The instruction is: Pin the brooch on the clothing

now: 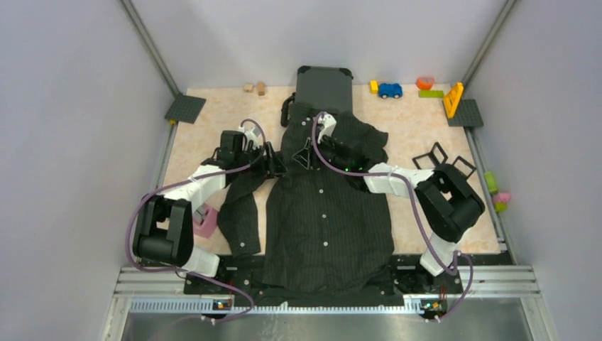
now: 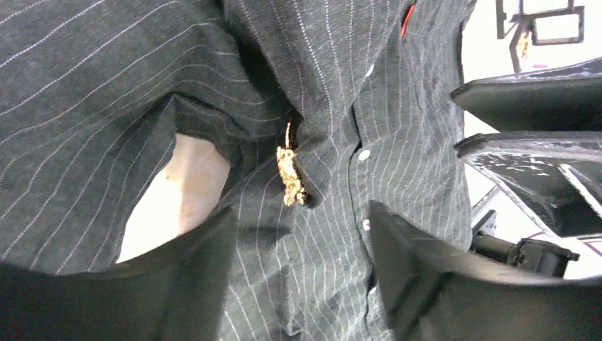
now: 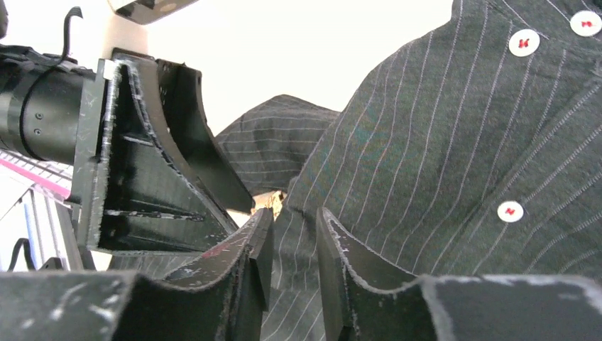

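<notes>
The left tool [image 2: 302,217] is seen released, jaws spread before the small gold filigree brooch [image 2: 289,181] lodged at a fold of the limp black pinstriped shirt [image 2: 397,128]. The right tool [image 3: 294,217] is not clenched. The brooch, judged light and rigid, is best taken edgewise.

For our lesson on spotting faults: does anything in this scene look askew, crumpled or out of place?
The gold brooch hangs from a bunched fold of the clothing rather than lying flat on smooth fabric. One sleeve is also crumpled and folded against the body.
</notes>
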